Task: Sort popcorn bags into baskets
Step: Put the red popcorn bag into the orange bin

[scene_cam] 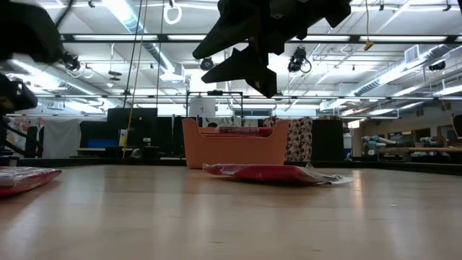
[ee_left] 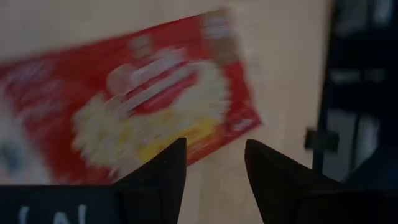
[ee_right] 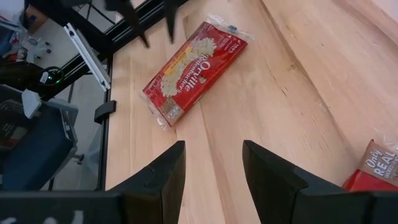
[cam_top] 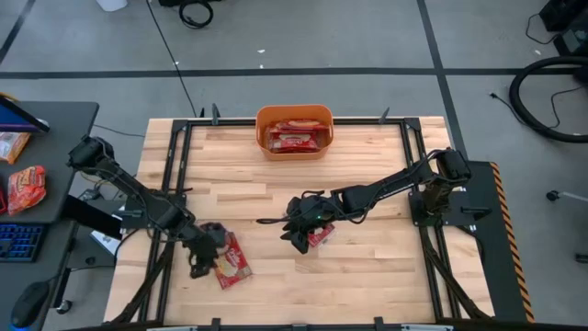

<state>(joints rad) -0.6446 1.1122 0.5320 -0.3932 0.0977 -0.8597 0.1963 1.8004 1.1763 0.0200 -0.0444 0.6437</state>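
Note:
One popcorn bag [cam_top: 233, 264], a flat red packet with a yellow picture, lies flat on the wooden table near the front left; it also shows in the right wrist view [ee_right: 194, 70]. My left gripper [ee_left: 214, 146] hovers open just above it, at its left side [cam_top: 198, 261]. A second popcorn bag [scene_cam: 268, 172] lies flat near the table's middle [cam_top: 321, 236]. My right gripper [cam_top: 299, 233] hangs open above its left edge, well clear of it in the low view [scene_cam: 253, 68]. The orange basket [cam_top: 294, 147] stands at the far edge and holds several red bags [cam_top: 294, 138].
Black frame rails [cam_top: 170, 184] run along the table's left and right sides. A dark side table [cam_top: 55, 165] to the left carries an orange-red snack packet [cam_top: 26, 188]. Bare wood [cam_top: 276, 188] lies between the basket and both grippers.

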